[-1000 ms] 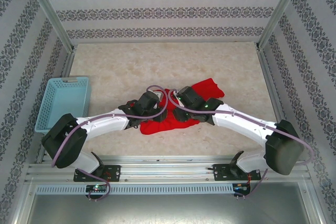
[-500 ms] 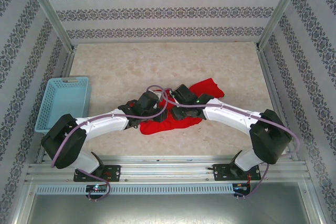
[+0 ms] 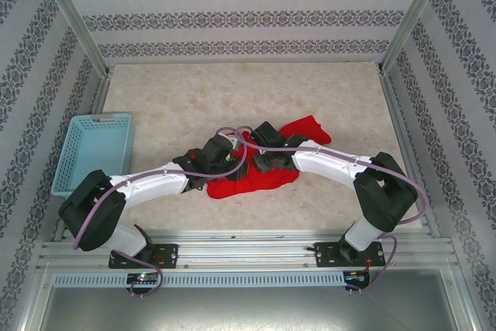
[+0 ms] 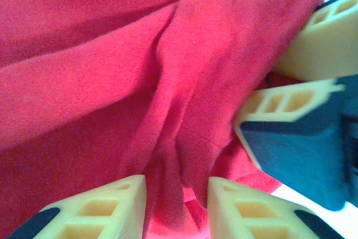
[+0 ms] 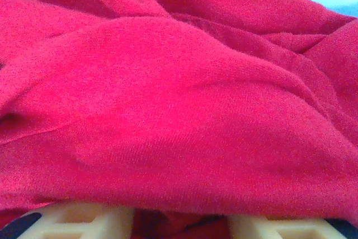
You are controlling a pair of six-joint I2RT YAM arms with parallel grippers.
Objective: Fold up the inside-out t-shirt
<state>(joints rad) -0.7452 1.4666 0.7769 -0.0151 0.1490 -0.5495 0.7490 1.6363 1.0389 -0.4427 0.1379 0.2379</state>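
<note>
My left gripper (image 4: 174,188) stood part-open, apparently pinching t-shirt (image 4: 100,82) fold; right gripper (image 5: 179,223) against t-shirt, grip untellable.

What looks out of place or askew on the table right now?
The bright red cloth t-shirt lies crumpled in a heap mid-table rather than flat, with one part poking out toward the far right. A fold of it runs between the left hand's fingers. Nothing looks torn or spilled.
</note>
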